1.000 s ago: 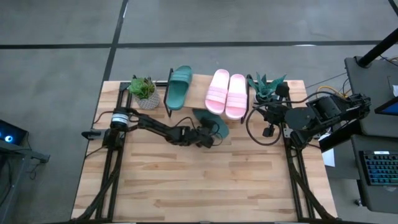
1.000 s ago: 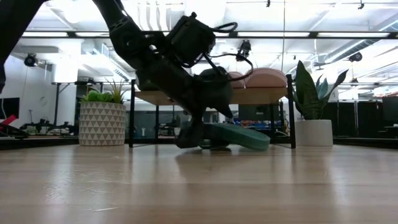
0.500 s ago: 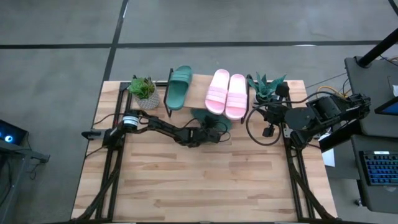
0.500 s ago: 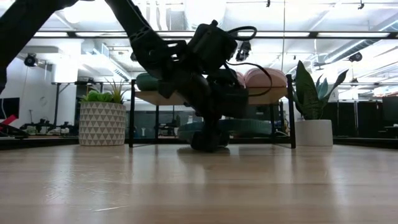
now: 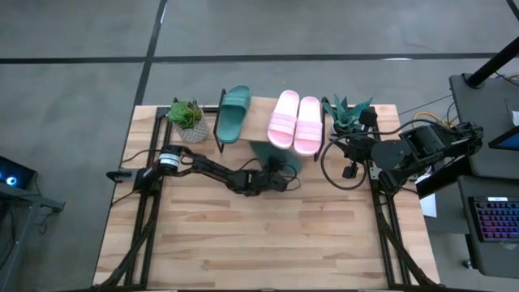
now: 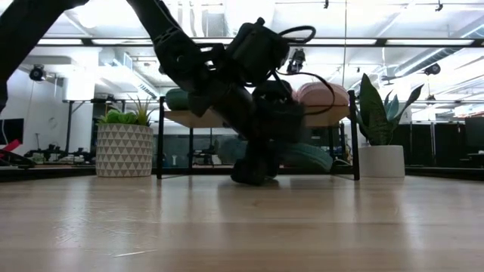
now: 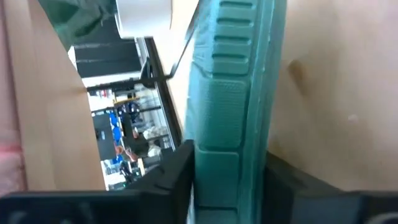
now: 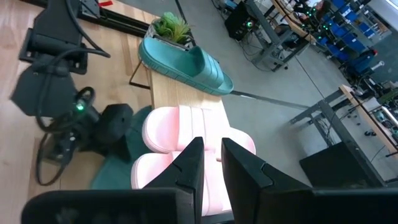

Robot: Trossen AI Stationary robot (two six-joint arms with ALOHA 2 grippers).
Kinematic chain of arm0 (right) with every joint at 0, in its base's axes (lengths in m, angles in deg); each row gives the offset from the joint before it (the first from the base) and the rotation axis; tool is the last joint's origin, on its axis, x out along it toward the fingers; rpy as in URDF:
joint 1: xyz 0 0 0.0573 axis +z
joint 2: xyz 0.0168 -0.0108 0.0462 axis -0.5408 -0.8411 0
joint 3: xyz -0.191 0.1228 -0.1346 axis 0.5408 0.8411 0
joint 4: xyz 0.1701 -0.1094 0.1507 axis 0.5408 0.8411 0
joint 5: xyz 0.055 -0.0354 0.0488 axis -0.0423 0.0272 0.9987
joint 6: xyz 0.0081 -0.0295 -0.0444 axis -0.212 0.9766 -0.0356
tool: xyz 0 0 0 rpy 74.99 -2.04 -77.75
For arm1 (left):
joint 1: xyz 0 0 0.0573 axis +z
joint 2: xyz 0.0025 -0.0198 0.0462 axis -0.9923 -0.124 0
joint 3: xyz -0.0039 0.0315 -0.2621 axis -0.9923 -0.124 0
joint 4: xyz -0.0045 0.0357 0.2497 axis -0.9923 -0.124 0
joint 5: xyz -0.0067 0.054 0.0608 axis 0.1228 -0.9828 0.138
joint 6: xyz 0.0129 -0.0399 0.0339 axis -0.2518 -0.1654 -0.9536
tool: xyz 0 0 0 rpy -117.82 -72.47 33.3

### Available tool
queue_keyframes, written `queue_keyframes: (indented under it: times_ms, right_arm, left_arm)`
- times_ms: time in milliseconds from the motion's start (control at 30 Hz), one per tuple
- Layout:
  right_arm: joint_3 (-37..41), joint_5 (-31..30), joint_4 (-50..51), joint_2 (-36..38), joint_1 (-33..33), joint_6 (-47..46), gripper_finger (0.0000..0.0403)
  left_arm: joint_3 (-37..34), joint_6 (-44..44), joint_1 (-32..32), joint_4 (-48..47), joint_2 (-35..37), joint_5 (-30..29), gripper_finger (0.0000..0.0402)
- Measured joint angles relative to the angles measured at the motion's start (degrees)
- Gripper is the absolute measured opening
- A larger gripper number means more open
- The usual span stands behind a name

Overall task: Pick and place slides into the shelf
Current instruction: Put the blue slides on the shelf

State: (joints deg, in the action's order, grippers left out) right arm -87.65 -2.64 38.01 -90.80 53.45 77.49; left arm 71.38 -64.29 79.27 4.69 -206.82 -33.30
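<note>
Between left hand (image 7: 227, 186) fingers, green slide (image 7: 233, 93), beside the shelf (image 5: 258, 122).

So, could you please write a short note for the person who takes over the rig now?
Left gripper: shut on the second dark green rubber slide, low on the table in front of the wooden-top shelf.
Right gripper: idle at the table's right edge, holding nothing.
Done: one dark green slide and two light pink slides lie on the shelf top.
Left: place the held green slide into the shelf.
</note>
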Motion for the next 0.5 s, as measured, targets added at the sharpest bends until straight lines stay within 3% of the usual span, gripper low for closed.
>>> queue_keyframes:
  times_ms: [133,367,500]
  right_arm:
    - [0.0,0.0,0.0,0.0,0.0,0.0,0.0047]
    - [0.0,0.0,0.0,0.0,0.0,0.0,0.0047]
    - [0.0,0.0,0.0,0.0,0.0,0.0,0.0047]
  left_arm:
    - [0.2,-0.3,-1.7,-0.3,0.4,-0.1,0.0063]
    - [0.0,4.6,-4.8,-5.7,5.4,2.9,0.0063]
    - [-0.1,15.6,-5.4,-14.9,12.4,10.8,0.0063]
